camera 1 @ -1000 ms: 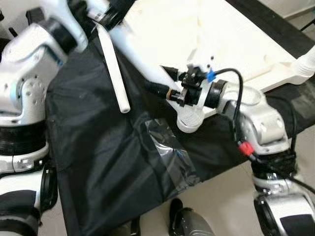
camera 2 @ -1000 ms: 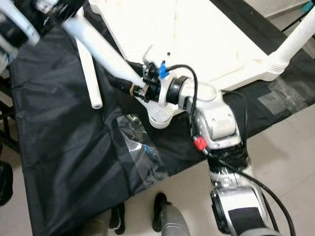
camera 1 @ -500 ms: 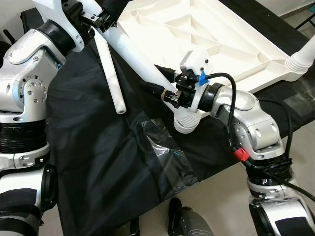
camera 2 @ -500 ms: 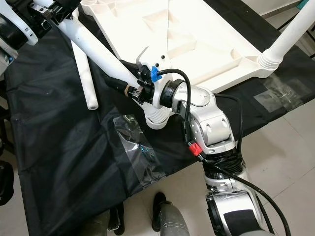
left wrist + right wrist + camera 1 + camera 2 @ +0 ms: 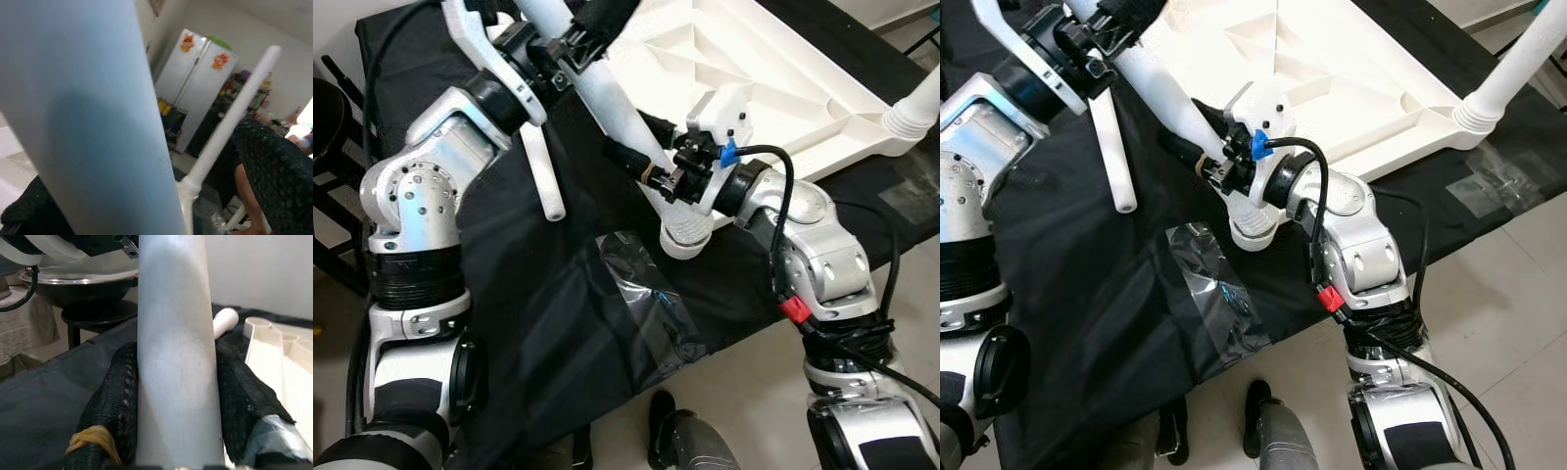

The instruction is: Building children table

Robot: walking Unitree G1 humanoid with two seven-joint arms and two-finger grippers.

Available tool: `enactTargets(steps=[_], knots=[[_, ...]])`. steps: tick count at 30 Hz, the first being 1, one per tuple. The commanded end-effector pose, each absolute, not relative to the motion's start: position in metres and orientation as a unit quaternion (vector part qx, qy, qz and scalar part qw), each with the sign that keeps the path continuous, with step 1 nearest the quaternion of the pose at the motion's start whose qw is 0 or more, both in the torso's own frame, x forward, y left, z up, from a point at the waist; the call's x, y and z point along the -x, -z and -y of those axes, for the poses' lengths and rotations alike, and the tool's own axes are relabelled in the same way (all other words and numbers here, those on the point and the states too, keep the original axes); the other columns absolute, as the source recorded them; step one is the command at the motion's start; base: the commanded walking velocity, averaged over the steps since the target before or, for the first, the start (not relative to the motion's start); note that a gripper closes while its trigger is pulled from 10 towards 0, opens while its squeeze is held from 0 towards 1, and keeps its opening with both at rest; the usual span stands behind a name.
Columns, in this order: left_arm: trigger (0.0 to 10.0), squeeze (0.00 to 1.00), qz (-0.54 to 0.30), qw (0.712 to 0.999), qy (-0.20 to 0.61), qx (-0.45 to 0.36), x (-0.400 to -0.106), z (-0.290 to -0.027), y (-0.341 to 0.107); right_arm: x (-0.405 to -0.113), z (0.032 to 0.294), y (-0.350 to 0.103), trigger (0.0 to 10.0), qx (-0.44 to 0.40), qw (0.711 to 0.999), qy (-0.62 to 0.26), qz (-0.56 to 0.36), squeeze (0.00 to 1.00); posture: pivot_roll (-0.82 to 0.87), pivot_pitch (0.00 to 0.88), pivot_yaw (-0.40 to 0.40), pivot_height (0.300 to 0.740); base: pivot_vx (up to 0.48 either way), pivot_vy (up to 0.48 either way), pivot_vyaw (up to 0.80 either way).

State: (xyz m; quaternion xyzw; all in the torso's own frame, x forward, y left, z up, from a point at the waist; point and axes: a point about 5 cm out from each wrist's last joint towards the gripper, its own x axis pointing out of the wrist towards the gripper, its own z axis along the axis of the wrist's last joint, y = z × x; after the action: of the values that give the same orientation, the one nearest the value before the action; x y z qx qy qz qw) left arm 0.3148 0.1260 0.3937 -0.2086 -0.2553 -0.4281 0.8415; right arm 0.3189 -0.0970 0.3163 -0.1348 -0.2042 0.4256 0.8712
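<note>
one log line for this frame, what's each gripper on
stage: fitting table leg | right gripper: shut on table leg near its ribbed end | left gripper: shut on table leg higher up | tabletop: upside down on black cloth | loose leg: on cloth

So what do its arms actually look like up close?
Both arms are chunky silver metal with black joint bands. The right arm carries a looping black cable, a red connector and a blue clip. Each end effector has two black fingers in mesh fabric; one has a yellow rubber band.
</note>
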Motion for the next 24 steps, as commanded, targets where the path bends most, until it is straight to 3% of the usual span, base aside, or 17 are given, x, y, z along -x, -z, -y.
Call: enactTargets(steps=[1,7,15,24], knots=[[10.0,0.0,0.28,0.815,0.463,0.207,-0.3,-0.115,-0.405,-0.318,0.098,-0.323,0.0,0.145,0.869,-0.416,0.225,0.0,0.03,0.311,0.008,0.74,0.0,0.0,0.0],[10.0,0.0,0.305,0.823,0.433,0.208,-0.297,-0.125,-0.414,-0.32,0.1,-0.329,0.0,0.145,0.872,-0.397,0.248,0.0,0.03,0.312,0.009,0.74,0.0,0.0,0.0],[10.0,0.0,0.291,0.879,0.339,0.169,-0.314,-0.154,-0.408,-0.318,0.105,-0.328,0.0,0.125,0.878,-0.362,0.286,0.0,0.03,0.313,0.009,0.74,0.0,0.0,0.0],[10.0,0.0,0.297,0.875,0.327,0.198,-0.319,-0.164,-0.407,-0.319,0.108,-0.325,0.0,0.12,0.882,-0.351,0.29,0.0,0.03,0.305,0.006,0.74,0.0,0.0,0.0]])
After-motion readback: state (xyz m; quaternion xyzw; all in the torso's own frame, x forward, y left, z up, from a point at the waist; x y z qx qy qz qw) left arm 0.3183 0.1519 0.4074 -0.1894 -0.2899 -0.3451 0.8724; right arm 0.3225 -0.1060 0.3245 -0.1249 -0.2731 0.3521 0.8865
